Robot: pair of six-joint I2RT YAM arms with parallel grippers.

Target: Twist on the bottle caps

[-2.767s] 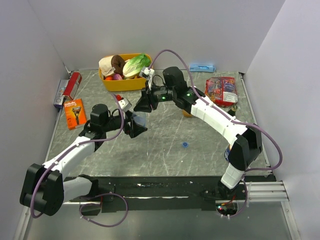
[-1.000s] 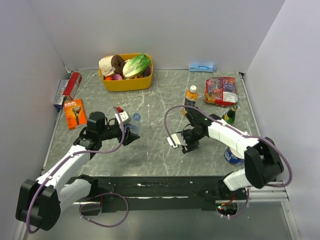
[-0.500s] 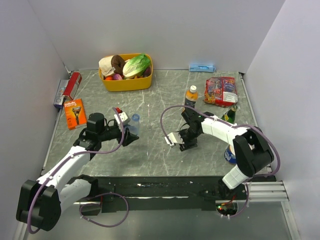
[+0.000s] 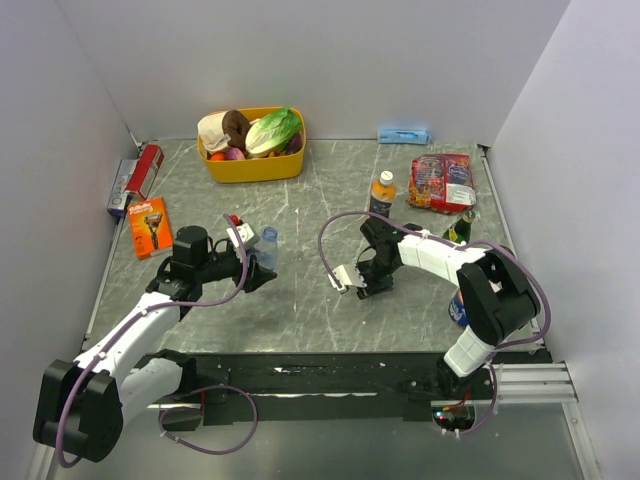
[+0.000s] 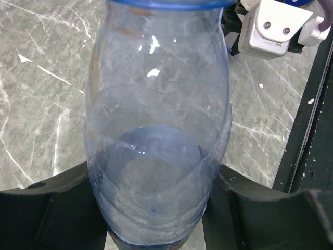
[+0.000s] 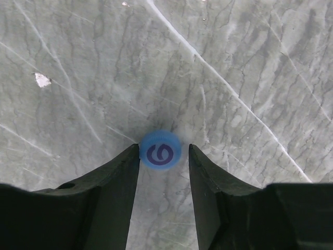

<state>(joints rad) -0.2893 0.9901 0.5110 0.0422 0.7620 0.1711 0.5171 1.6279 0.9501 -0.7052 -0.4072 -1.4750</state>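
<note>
— Whereas the earlier view shows the right hand (image 6: 164, 149) raised beside the water bottle (image 5: 158, 130), it is now lowered to the bench (image 4: 300, 315). What is found between its fingers?

— The blue cap (image 6: 160, 150) is shown lying flat on the bench, straddled by both fingers. The jaws are drawn narrower than a second ago. One finger is seen touching the cap and a sliver of bench is left at the other, so the cap is not yet pinched.

— And the left hand (image 4: 255, 268)?

— It has since closed on the water bottle, which is held upright left of mid-bench.

— What is implied for the task?

— A white cap (image 4: 386, 177) is seen on the orange bottle (image 4: 383, 197), well apart at the back. Pick-up of the blue cap is therefore judged the step in hand, and its carriage to the held bottle is not yet made.
</note>
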